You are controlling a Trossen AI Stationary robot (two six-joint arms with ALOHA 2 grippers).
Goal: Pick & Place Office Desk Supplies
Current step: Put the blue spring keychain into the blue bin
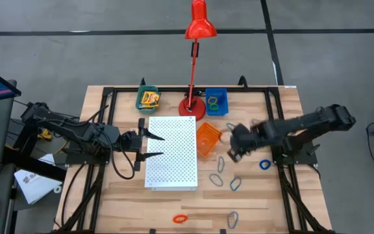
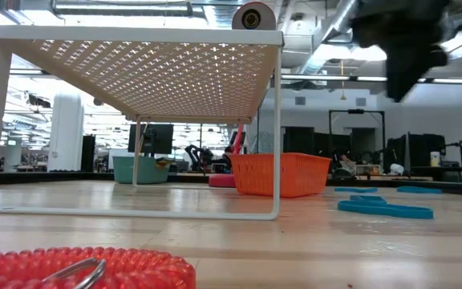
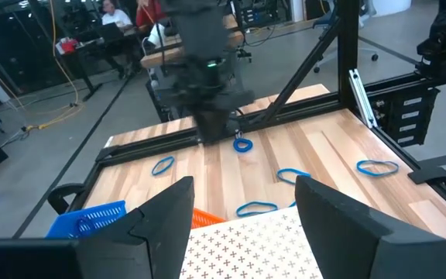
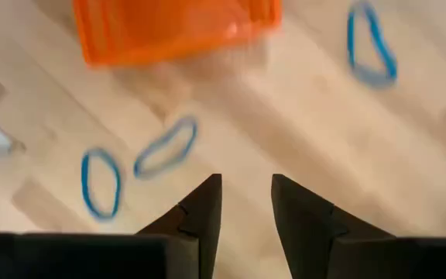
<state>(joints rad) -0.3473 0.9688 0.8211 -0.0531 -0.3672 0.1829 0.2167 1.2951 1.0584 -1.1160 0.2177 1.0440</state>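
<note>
A pale wooden plank counter (image 1: 252, 195) sits on a grey floor, framed by black metal rails. Near its middle stands a white perforated board (image 1: 171, 151), a flat rectangle of small punched holes raised on thin white legs. Behind it rises a glossy red desk lamp (image 1: 195, 58) with a round base.

Three small mesh-walled plastic bins stand toward the far edge. The green bin (image 1: 148, 98) holds flat yellow-and-green printed boxes (image 1: 150, 99). The blue bin (image 1: 216, 101) holds a few small loops. The orange bin (image 1: 208, 139) stands just beside the board's right edge.

Thin, soft-looking loops lie flat and scattered on the wood. A blue ring (image 1: 265, 164) lies at the right. A grey loop (image 1: 220, 163) and two blue loops (image 1: 217, 180) lie between the orange bin and the near edge. An orange beaded loop (image 1: 180, 218) and a grey loop (image 1: 232, 220) lie close to the near edge, well apart from the bins.

The left claw (image 1: 152, 146) hovers at the board's left edge, its two dark pointed fingers spread wide and grasping nothing. The right claw (image 4: 244, 203) hangs above bare wood just right of the orange bin, near the grey and blue loops, its fingers parted by a narrow gap and empty.
</note>
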